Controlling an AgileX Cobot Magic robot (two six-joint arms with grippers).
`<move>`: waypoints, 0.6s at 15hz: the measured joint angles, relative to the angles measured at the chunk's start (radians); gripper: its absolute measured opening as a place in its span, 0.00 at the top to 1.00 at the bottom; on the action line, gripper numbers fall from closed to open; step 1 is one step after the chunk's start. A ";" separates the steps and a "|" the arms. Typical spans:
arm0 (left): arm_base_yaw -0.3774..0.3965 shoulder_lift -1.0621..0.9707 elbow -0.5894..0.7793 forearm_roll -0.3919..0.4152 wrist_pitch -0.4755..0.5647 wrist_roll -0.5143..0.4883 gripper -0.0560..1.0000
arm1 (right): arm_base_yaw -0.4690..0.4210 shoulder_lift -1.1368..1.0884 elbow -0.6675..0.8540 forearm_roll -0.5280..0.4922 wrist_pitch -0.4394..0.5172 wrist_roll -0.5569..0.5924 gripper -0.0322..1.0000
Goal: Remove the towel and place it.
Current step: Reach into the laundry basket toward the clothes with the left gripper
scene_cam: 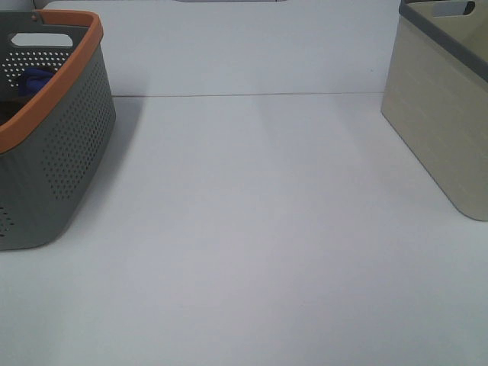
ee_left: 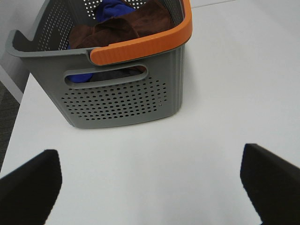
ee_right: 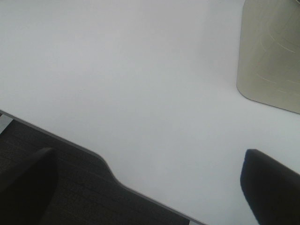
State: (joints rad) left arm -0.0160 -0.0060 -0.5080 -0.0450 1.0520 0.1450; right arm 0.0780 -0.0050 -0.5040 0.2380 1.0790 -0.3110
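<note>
The maroon towel (ee_left: 126, 26) lies crumpled inside the grey basket with an orange rim (ee_left: 117, 93), next to a blue cloth (ee_left: 112, 8). In the exterior high view the basket (scene_cam: 53, 145) stands at the far left; the blue cloth (scene_cam: 34, 80) and part of the towel show in it. My left gripper (ee_left: 150, 183) is open and empty, hovering over the table in front of the basket's handle side. My right gripper (ee_right: 150, 183) is open and empty, above the table's front edge. Neither gripper shows in the exterior high view.
A beige bin with a dark grey rim (scene_cam: 446, 107) stands at the far right; it also shows in the right wrist view (ee_right: 269, 51). The white table (scene_cam: 252, 229) lies between the two containers. Dark floor (ee_right: 56, 187) lies beyond the table edge.
</note>
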 joint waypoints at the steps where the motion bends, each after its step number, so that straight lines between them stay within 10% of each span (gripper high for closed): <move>1: 0.000 0.000 0.000 0.000 0.000 0.000 0.01 | 0.000 0.000 0.000 0.000 0.000 0.000 0.05; 9: 0.000 0.012 -0.007 -0.005 0.014 0.010 0.01 | 0.000 0.000 0.000 0.000 0.000 0.000 0.05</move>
State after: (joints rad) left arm -0.0160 0.0060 -0.5150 -0.0500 1.0660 0.1550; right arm 0.0780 -0.0050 -0.5040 0.2380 1.0790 -0.3110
